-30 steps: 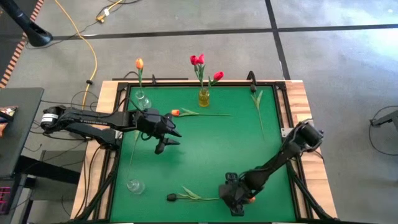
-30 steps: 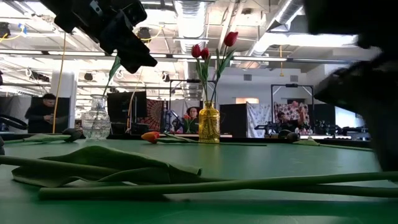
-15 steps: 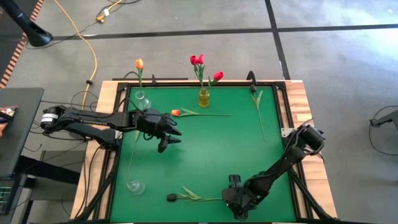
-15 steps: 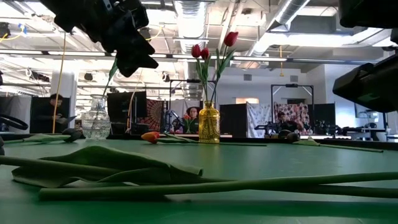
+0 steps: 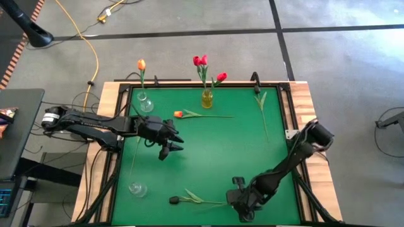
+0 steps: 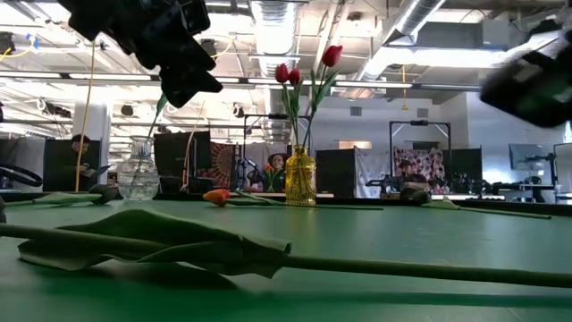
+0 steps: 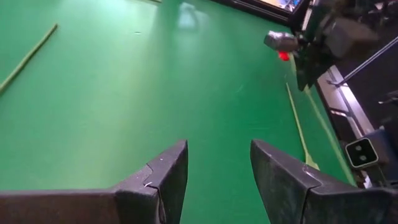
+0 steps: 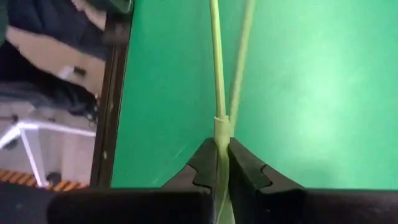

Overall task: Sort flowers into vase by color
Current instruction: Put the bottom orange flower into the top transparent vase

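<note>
Only the right wrist view shows the grip: the right gripper (image 8: 219, 163) has its jaws clenched on the pale green stem (image 8: 216, 68) of a flower, which runs out ahead of them over the green bench (image 8: 298, 93). From above, that gripper (image 5: 243, 203) sits low at the bench's near edge, at the stem end of the dark-headed tulip (image 5: 175, 200) lying there with its leaves spread; the low view shows the same stem and leaves (image 6: 179, 243) stretched flat across the foreground, with no grip visible. The left wrist view looks past the left gripper (image 7: 219, 163), whose jaws stand released with nothing between them, above bare green; the overhead view puts this gripper (image 5: 170, 142) over the bench's left-middle. Near the left edge stands an empty clear vase (image 5: 137, 188). Farther back an orange tulip (image 5: 178, 114) lies flat, its stem pointing right, and another dark tulip (image 5: 258, 91) lies near the far right corner. At the far edge a clear vase (image 5: 144, 101) holds one orange tulip (image 5: 141, 64), and a yellow vase (image 5: 206, 98) holds three red tulips (image 5: 201, 60). Beyond the bench the low view takes in a bright workshop with ceiling lights (image 6: 277, 16), dark screens and a person (image 6: 80, 148) at far left.
</note>
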